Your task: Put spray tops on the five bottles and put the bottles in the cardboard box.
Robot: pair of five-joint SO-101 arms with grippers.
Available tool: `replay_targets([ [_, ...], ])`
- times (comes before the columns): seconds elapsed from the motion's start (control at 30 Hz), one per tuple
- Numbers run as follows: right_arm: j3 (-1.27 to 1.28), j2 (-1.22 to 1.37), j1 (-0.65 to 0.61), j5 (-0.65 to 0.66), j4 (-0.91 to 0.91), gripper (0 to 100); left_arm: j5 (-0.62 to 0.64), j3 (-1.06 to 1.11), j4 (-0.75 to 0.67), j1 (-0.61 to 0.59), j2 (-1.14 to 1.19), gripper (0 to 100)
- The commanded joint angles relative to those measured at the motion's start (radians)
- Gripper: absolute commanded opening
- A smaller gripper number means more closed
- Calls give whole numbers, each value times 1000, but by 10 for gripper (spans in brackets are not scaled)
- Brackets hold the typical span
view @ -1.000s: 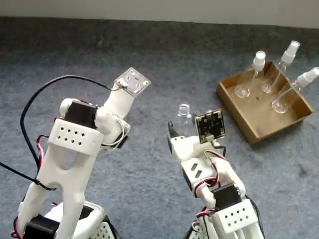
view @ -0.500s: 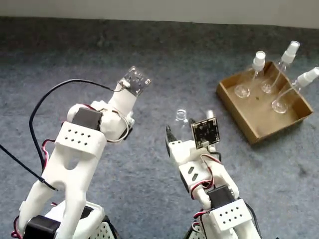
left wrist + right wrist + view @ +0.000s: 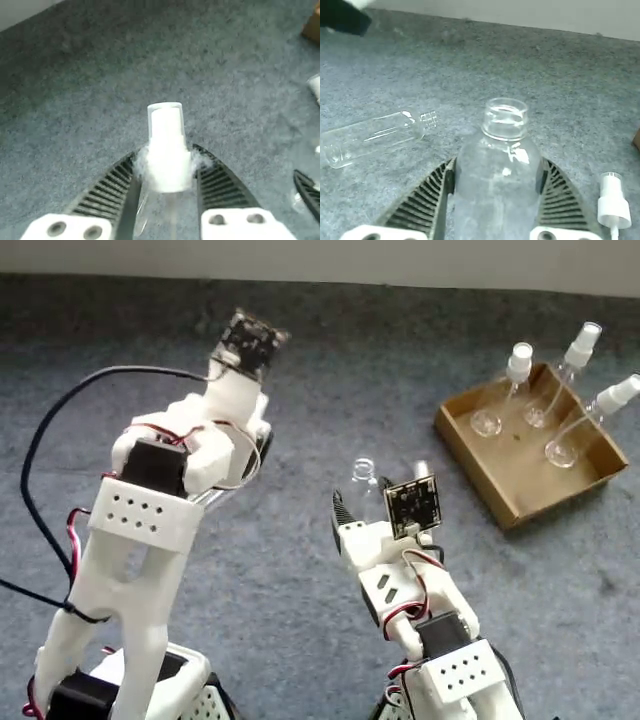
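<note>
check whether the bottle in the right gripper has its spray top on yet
Off. The bottle has a bare, open neck; a spray top sits in the left gripper, apart from it.

- grey carpet-like surface covers the whole work area, speckled, fuzzy texture
- plain pale wall along far edge, meets the surface in a straight line
- surface darker near the wall
- light soft, even

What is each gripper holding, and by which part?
The left gripper holds a spray top by its wide collar; the right gripper holds an uncapped bottle by its body, below the neck.
</note>
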Motion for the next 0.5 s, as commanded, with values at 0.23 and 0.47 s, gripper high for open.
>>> replay_targets([
  [0.23, 74, -13, -8, -6, -28, 152, 74, -173, 21, 173, -35, 30],
  [0.47, 81, -13, -8, -3, -28, 152, 78, -165, -38, 185, -122, 30],
])
